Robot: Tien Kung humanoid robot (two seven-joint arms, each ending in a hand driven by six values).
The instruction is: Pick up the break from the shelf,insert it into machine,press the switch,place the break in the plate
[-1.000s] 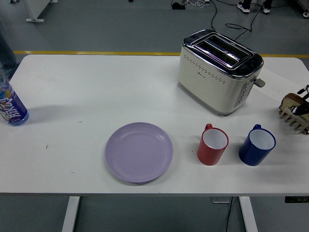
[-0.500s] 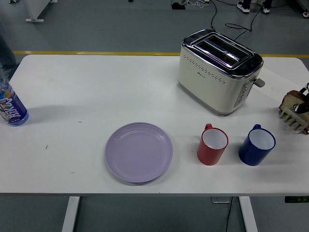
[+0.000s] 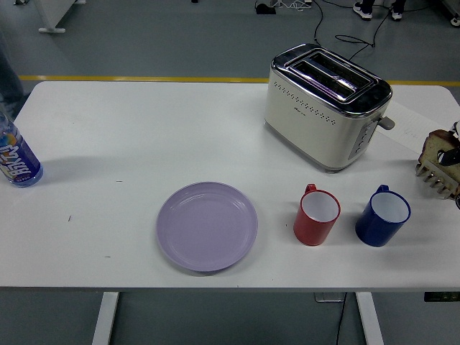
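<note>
Bench (image 3: pixel 144 122): white, carrying all items below.

Bottle (image 3: pixel 16 159): blue label, at the far left edge, partly cut off.

Plate (image 3: pixel 207 226): lilac, bare, near the front edge, left of centre. Final resting place for the bread.

Toaster (image 3: pixel 327 106): cream and chrome, two slots on top, both appearing vacant; lever on its right end. Stands at the back right, well apart from the plate.

Red mug (image 3: pixel 316 215): in front of the toaster, handle turned away.

Blue mug (image 3: pixel 382 215): just beside the red mug, not touching.

Rack (image 3: pixel 437 178): wooden slats, at the far right edge, partly cut off.

Bread (image 3: pixel 435 146): a brown-crusted slice standing in the rack, at the right edge.

Right hand (image 3: pixel 453 153): only dark parts show beside the slice; the fingers are pinching the bread.

Left hand: out of view.

Handling, as judged: the slice is likely light, soft and crumbly, easily crushed or torn. Best taken gently by its flat faces near the top edge and kept upright for the slot.
</note>
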